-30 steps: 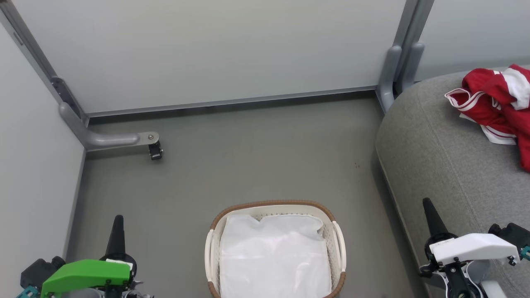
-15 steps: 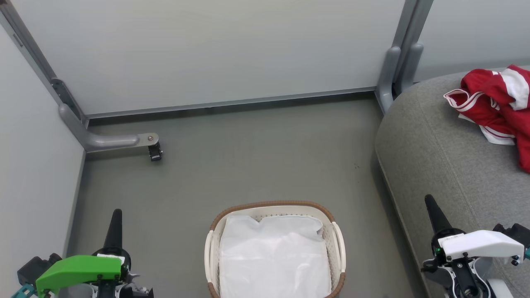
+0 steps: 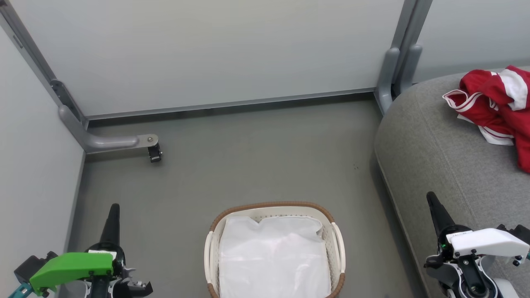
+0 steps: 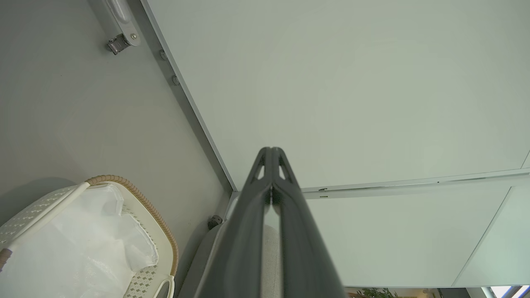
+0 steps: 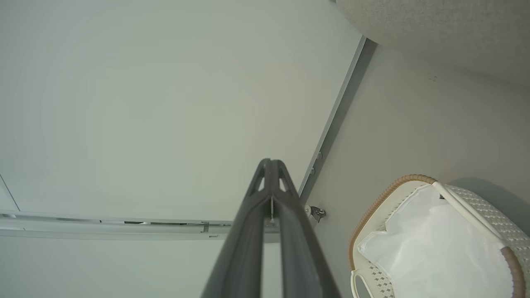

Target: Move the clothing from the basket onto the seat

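While the jaws of the left gripper [image 3: 114, 209], lower left, and the right gripper [image 3: 432, 198], lower right, are pressed together on nothing, the red clothing [image 3: 492, 103] lies bunched on the grey seat [image 3: 430, 145] at the upper right. The basket [image 3: 271, 204] at the bottom middle holds just a white liner [image 3: 273, 256]. The clothing looks soft, light and floppy, best pinched at a thick fold.

The basket [image 3: 273, 203] sits on the floor [image 3: 248, 157] at bottom centre, a liner sheet [image 3: 273, 256] inside it. The seat [image 3: 434, 157] stands along the right side, with the clothing [image 3: 492, 103] on it at upper right.
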Robot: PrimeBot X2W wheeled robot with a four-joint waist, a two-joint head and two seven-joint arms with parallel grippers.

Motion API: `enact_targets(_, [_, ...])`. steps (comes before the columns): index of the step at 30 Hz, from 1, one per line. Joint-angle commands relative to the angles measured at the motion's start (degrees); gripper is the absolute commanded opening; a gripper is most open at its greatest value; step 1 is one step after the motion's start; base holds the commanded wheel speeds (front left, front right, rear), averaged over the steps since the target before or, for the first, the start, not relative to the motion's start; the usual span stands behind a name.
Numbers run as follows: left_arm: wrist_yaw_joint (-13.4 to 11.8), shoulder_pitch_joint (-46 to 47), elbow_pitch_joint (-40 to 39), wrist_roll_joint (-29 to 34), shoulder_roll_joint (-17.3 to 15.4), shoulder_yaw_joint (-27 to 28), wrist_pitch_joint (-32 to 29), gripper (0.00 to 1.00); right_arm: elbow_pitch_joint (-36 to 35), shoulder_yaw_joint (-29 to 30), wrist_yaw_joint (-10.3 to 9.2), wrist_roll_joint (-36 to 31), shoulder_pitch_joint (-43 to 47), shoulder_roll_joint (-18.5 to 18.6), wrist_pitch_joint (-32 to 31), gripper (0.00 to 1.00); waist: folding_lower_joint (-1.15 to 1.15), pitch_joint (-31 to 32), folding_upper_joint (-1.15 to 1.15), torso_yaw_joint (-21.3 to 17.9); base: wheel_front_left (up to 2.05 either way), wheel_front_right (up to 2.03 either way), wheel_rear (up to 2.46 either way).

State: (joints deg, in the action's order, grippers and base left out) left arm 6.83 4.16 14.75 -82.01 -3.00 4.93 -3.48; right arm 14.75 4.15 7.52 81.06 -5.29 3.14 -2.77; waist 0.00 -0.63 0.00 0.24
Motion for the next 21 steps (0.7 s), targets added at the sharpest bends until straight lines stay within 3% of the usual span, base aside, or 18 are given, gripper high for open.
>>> enact_targets(1, [0.3, 1.4, -0.6, -1.2, -0.1, 0.3, -0.4, 0.0, -0.5, 0.3, -0.04, 1.3, -0.8, 0.5, -0.4, 0.0, 0.0, 0.0, 0.0, 0.0, 0.0, 0.0, 0.0])
enact_targets(21, [0.8, 2.3, -0.7, -8.6, 0.1, 1.5, -2.6, 0.0, -0.8, 1.6, -0.04, 9.8, -1.1, 0.4, -2.8, 0.0, 0.0, 0.3, 0.0, -0.2, 0.0, 0.0, 0.0])
